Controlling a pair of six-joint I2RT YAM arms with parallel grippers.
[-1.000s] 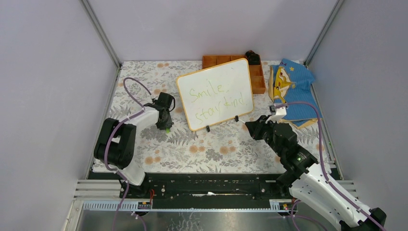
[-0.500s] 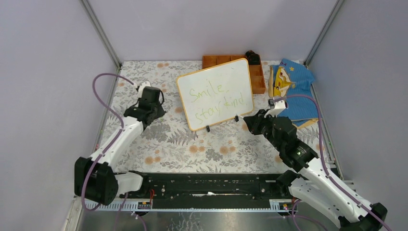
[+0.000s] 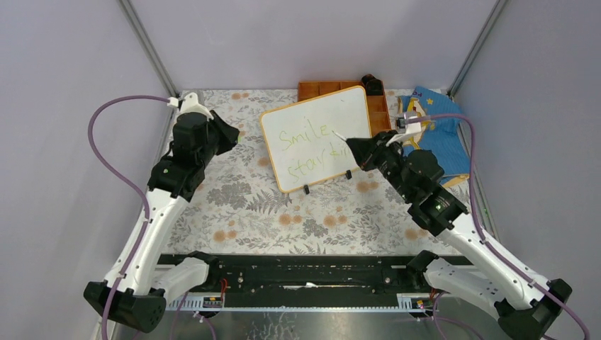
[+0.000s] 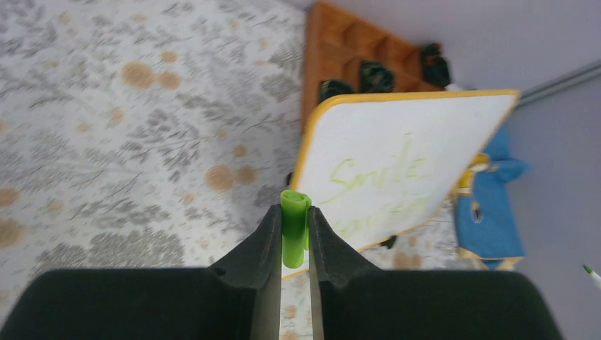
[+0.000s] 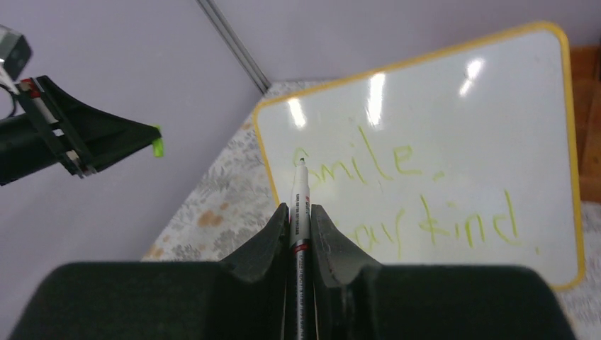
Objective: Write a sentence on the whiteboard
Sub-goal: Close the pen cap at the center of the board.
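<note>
Whiteboard: the whiteboard [image 3: 317, 134] stands propped on its small black feet in the upper middle of the top view. It sits on the floral table cover [image 3: 283, 212], just in front of the orange compartment tray [image 3: 380, 113].
Writing on it: the sentence [image 5: 386, 161] reads "Smile" on the upper line and "stay kind" below it, in thin yellow-green strokes. Both lines are legible in the right wrist view.
Progress: the writing looks finished, since three words fill both lines and no stroke appears half-drawn.
Left to do: probably only recapping the pen and setting it down, unless a closing mark is intended.
Right gripper: the right gripper [image 5: 299, 210] is pinched on a white marker pen [image 5: 300, 188]. The pen's tip points forward over the board, at centre right of the top view.
Tip contact: I cannot tell whether the tip touches the board surface.
Left gripper: the left gripper [image 4: 291, 218] is pressed onto a green marker cap [image 4: 295, 202]. It is held up at the upper left of the top view, well apart from the board.
Cap and pen: the two are apart, one in each gripper, with the board between them.
</note>
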